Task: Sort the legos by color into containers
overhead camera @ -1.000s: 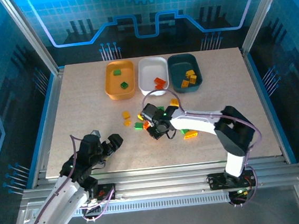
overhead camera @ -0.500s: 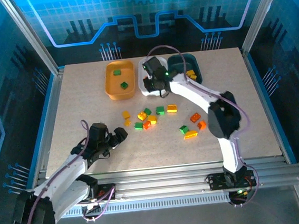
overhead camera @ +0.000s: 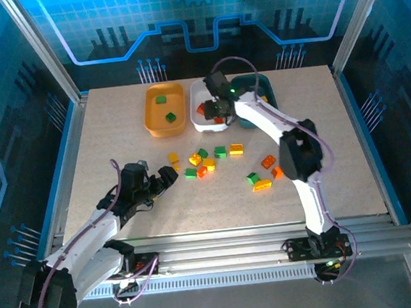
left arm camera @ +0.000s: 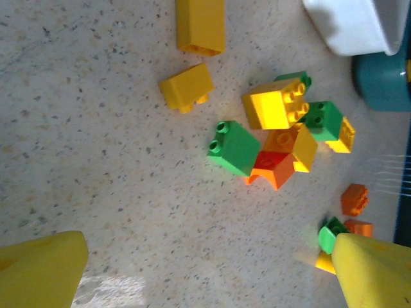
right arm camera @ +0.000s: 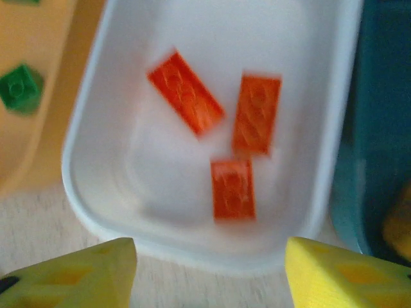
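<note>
Three containers stand in a row at the back: orange-yellow tray [overhead camera: 165, 113], white tray [overhead camera: 205, 96], dark teal tray [overhead camera: 257, 99]. My right gripper [overhead camera: 211, 112] hovers open over the white tray [right arm camera: 115, 192], nothing between its fingers [right arm camera: 83, 273]. Three red-orange legos [right arm camera: 232, 189] lie in that tray. Two green legos [overhead camera: 161, 99] are in the orange-yellow tray, yellow ones [overhead camera: 262, 103] in the teal tray. My left gripper [overhead camera: 158, 174] is open low over the table, just left of a loose cluster of legos [overhead camera: 200, 162]. The nearest are a green brick [left arm camera: 234, 147] and a yellow one [left arm camera: 186, 86].
More loose legos [overhead camera: 262, 174] lie right of the cluster on the speckled table [overhead camera: 116, 133]. The right arm stretches from its base at the near right edge across them to the trays. A metal frame and blue walls surround the table.
The right arm swung from the loose cluster up to the white tray and its jaws opened there. The left gripper crept toward the cluster.
</note>
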Controlling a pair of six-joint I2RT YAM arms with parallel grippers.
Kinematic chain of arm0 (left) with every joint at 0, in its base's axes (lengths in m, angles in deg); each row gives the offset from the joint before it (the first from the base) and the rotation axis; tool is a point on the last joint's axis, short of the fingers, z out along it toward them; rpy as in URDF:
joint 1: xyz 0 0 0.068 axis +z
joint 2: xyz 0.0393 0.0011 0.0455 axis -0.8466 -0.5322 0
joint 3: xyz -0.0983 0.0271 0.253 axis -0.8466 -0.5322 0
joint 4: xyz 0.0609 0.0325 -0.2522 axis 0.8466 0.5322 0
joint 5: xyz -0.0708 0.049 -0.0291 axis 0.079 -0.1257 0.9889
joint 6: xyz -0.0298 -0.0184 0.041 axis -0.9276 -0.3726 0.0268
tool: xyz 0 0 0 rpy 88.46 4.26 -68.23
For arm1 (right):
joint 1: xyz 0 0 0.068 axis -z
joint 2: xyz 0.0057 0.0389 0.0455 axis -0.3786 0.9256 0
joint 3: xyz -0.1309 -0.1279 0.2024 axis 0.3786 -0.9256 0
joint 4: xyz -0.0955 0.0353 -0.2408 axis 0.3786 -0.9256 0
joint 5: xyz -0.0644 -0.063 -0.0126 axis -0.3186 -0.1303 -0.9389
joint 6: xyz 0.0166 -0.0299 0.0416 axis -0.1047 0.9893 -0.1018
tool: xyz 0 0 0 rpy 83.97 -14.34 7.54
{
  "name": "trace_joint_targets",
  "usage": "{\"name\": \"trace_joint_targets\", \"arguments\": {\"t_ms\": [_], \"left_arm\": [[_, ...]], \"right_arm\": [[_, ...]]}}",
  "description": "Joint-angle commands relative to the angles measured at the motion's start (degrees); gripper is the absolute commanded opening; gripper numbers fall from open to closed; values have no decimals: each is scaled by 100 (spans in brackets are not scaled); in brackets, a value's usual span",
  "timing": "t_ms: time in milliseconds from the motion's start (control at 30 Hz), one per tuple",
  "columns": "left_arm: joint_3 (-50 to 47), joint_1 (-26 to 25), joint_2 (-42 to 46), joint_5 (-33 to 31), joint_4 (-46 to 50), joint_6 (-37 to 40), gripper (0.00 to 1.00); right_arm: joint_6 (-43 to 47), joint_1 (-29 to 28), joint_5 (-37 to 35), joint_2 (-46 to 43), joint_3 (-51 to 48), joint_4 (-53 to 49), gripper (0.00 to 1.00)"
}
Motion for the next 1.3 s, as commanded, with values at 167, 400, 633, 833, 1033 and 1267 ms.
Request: {"name": "trace_joint_targets", "arguments": {"t_ms": [167, 400, 633, 833, 1033, 1267], "left_arm": [[-281, -575, -477, -40, -766, -241, 99], [-210, -1087, -972, -42, -1249, -265, 99], [-585, -1170, -376, -222, -1126, -437, 99], [-743, -1171, 570, -534, -450, -396, 99], [-814, -1171, 977, -707, -203, -355, 99], [-487, -1171, 720, -699, -33, -185, 99]], "right_arm": [[-1170, -57, -89, -1602, -2994, 1088, 73], [-1056, 3, 69, -1055, -2885, 1119, 74], [-1175, 71, -196, -734, -2800, 1085, 72], [-1183, 65, -250, -454, -2690, 927, 70], [-1206, 58, -157, -480, -2974, 965, 61], [-1085, 80, -164, -668, -3119, 1029, 51]]}}
